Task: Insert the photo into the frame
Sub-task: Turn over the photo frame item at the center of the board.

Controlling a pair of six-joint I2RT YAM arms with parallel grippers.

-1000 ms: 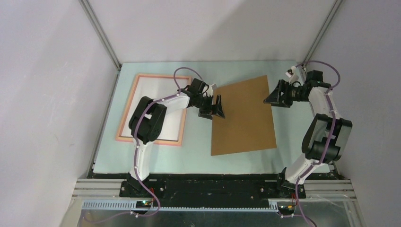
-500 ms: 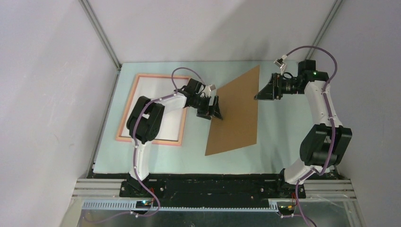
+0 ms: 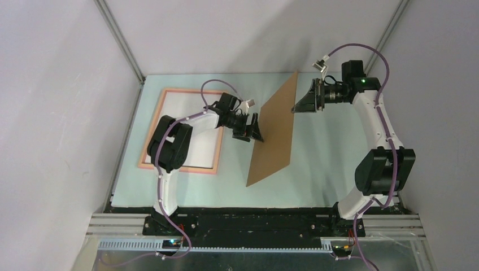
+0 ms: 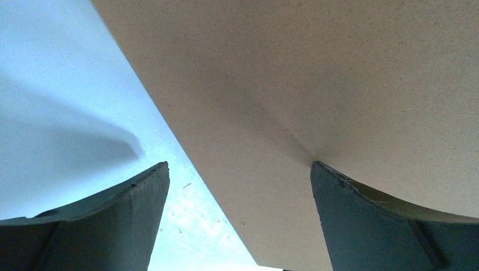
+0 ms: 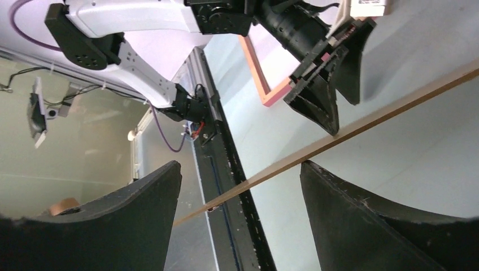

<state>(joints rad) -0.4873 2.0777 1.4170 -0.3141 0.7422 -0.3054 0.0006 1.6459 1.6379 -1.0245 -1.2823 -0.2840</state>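
The salmon-pink frame [image 3: 178,168] lies flat at the left of the mat, its inside plain white [image 3: 183,101]. One corner of the frame also shows in the right wrist view [image 5: 257,73]. The photo's printed face is not in view. A plain brown backing board [image 3: 277,130] stands steeply tilted, its left edge on the mat. My left gripper [image 3: 253,131] is open at that low edge; the board [image 4: 339,73] rests against one finger [image 4: 384,226]. My right gripper [image 3: 299,104] is open at the raised edge; the board's edge [image 5: 361,127] runs between its fingers and touches one [image 5: 373,226].
The pale green mat [image 3: 339,169] covers the table. Grey walls with metal corner posts close in the back and both sides. A black rail [image 3: 254,223] with the arm bases runs along the near edge. My left arm reaches across the frame.
The board's right edge has risen from almost flat to steeply tilted. My right gripper has moved up and left with it. My left gripper has stayed at the board's low left edge.
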